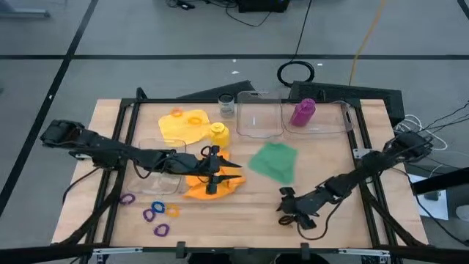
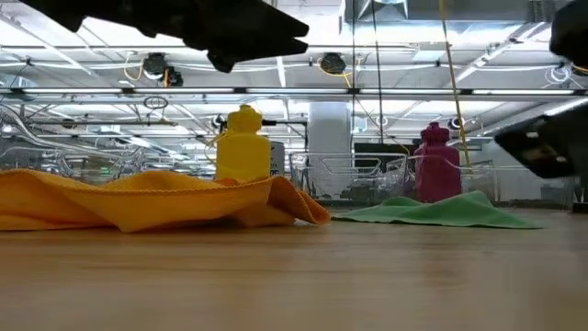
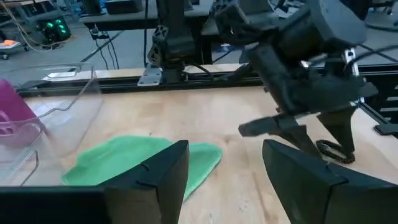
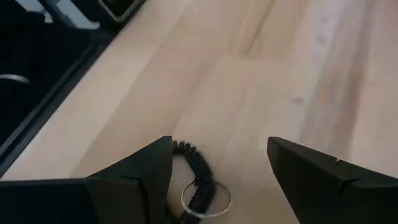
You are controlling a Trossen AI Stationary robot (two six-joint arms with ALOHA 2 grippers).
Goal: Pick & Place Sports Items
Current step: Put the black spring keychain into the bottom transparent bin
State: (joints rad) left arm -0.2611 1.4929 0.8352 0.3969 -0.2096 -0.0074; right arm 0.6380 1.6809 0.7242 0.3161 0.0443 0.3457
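two arms reach in over the wooden table (image 1: 330, 161). the left gripper (image 1: 233, 172) hangs over the orange cloth (image 1: 201, 187) near the table's middle, its fingers (image 3: 165, 177) spread apart with nothing between them; past them the left wrist view shows the green cloth (image 3: 124, 163) lying flat on the wood. the right gripper (image 1: 284, 213) sits low at the front right of the table, its fingers (image 4: 146, 171) wide apart and not gripping anything; between them on the wood lie a black coiled ring (image 4: 193, 163) and a thin metal ring (image 4: 205, 196). the green cloth (image 1: 275, 161) lies between the two grippers, apart from both. the yellow cloth (image 1: 183, 125) lies at the back left with two small orange rings (image 1: 176, 114) on it, and the yellow bottle (image 1: 218, 133) stands just beside it. the purple bottle (image 1: 303, 112) is in a clear plastic box (image 1: 344, 121) at the back right, beside a second clear box (image 1: 256, 117) and a small glass jar (image 1: 226, 106). purple, blue and orange rings (image 1: 156, 213) are scattered at the front left.
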